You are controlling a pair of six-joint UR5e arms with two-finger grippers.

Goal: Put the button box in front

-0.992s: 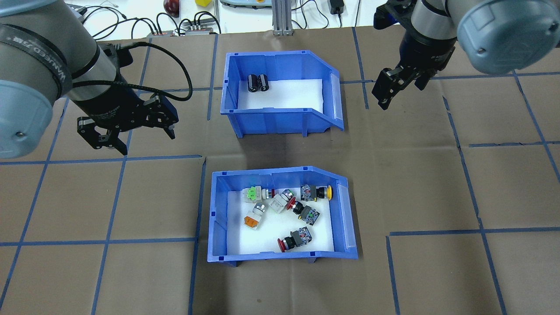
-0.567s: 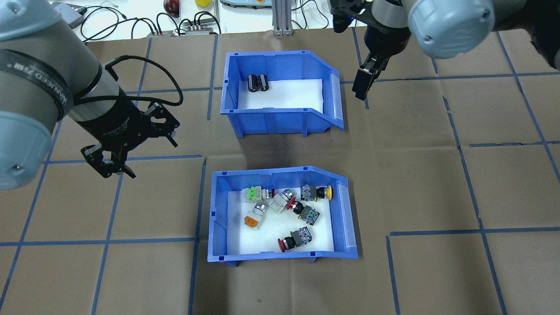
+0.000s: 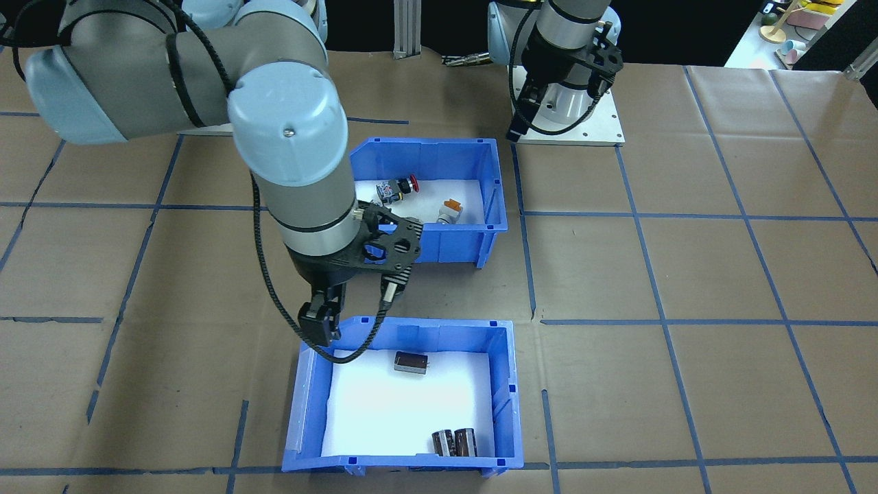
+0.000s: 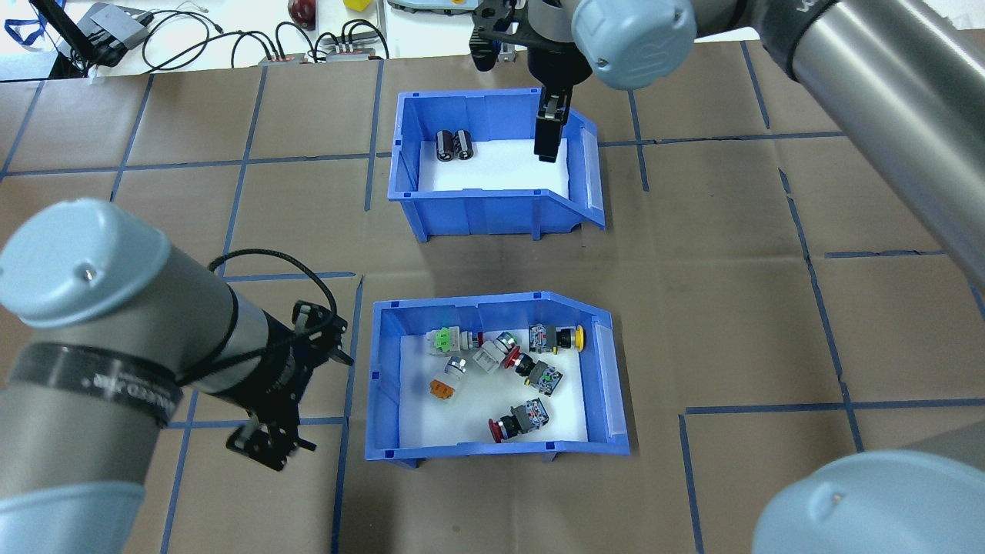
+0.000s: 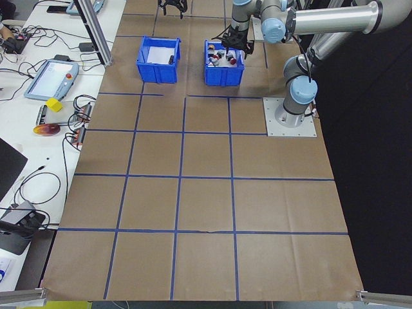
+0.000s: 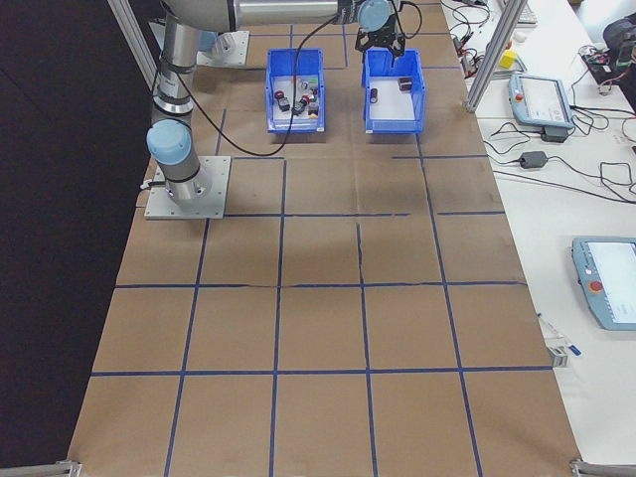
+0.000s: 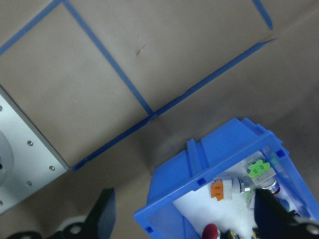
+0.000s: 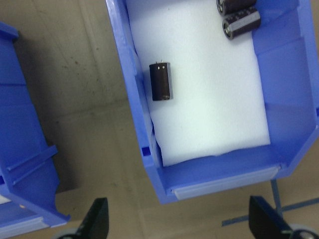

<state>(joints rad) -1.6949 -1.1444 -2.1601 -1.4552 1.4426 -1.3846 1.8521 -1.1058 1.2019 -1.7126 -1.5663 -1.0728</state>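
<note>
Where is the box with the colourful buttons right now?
In the overhead view the button box sits at centre, nearer the robot than the other bin, with the left gripper beside it.

Button box (image 4: 382,377): blue open-top bin, white liner, coloured push-buttons inside; upright, apparently flat on table.

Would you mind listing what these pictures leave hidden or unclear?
- Overhead view: the black block in the other bin is hidden by the right gripper.
- Front-facing view: much of the button box is covered by the right arm; the left gripper is in view.
- Side views: the buttons are too small to tell apart.
- Left wrist view: the box is cut off by the frame edge.
</note>
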